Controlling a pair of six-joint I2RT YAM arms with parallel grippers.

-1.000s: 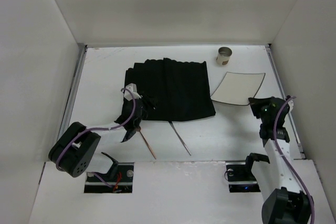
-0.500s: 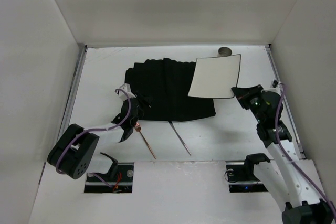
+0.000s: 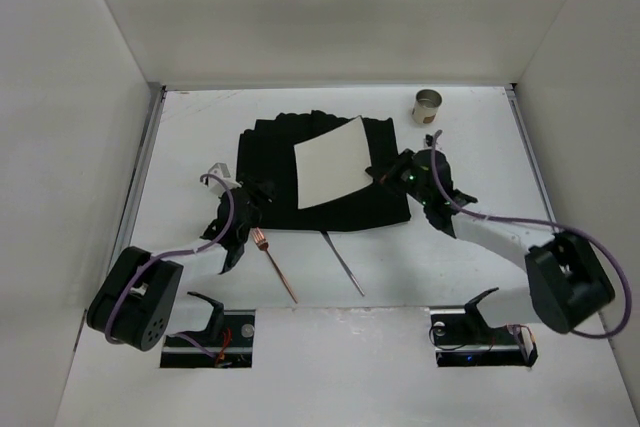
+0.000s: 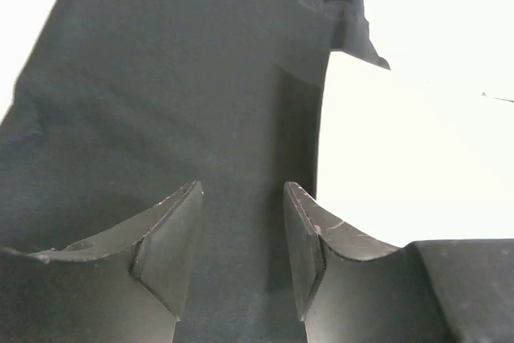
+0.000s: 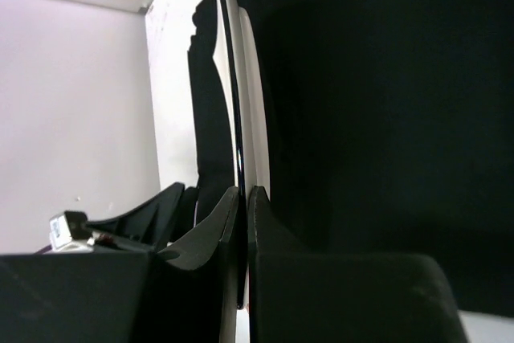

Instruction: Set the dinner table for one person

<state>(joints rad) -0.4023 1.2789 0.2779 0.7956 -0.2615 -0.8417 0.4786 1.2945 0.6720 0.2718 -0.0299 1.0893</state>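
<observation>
- white square plate (image 3: 330,162) clamped edge-on in right gripper (image 5: 243,198), tilted over black cloth mat (image 3: 380,147), likely for setting there.
- left gripper (image 4: 241,230) jaws apart, empty, above mat's near-left corner.

free: dinner table (image 3: 190,127) far-left strip | blocked: plate (image 3: 335,162) over mat (image 3: 270,147); cup (image 3: 428,107) far-right

Overhead on dinner table (image 3: 200,127); wrist close-ups

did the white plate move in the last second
Yes. The white plate, pinched by the right gripper, has travelled left, away from the metal cup at the back right, and is now over the black mat.
</observation>
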